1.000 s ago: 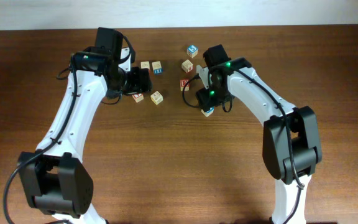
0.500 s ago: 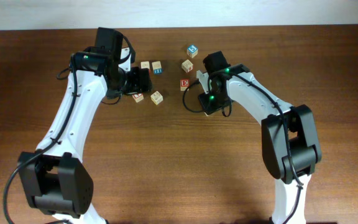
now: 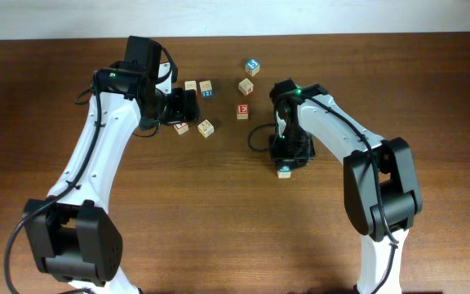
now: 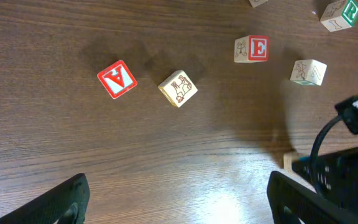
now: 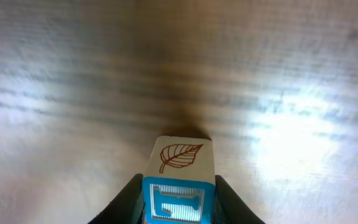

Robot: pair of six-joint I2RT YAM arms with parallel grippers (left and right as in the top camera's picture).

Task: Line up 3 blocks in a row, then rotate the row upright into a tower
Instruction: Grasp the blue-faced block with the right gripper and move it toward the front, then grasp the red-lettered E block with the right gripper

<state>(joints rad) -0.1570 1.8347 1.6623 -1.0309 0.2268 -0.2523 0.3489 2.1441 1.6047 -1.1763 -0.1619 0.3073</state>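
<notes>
My right gripper [image 5: 179, 202] is shut on the blue-faced block [image 5: 179, 186], which shows a brown leaf on its upper face. From overhead this block [image 3: 285, 171] pokes out below the right gripper [image 3: 285, 157], right of the table's centre. The red E block [image 3: 242, 110] [image 4: 252, 49] lies apart, up and to the left of it. In the left wrist view a pale tan block [image 4: 308, 71] with faint marking sits just right of the E. My left gripper [image 3: 178, 110] [image 4: 182, 211] hovers open over bare wood.
A red A cube [image 4: 117, 79] and a tan picture cube [image 4: 178, 89] lie ahead of the left gripper. A green-lettered cube [image 4: 340, 12] sits at the top right. More cubes [image 3: 206, 88] [image 3: 253, 66] lie further back. The right arm [image 4: 344, 180] fills the left wrist view's lower right.
The right gripper has closed on the blue-faced block and carried it away from the E block toward the near side of the table. The left arm has stayed put.
</notes>
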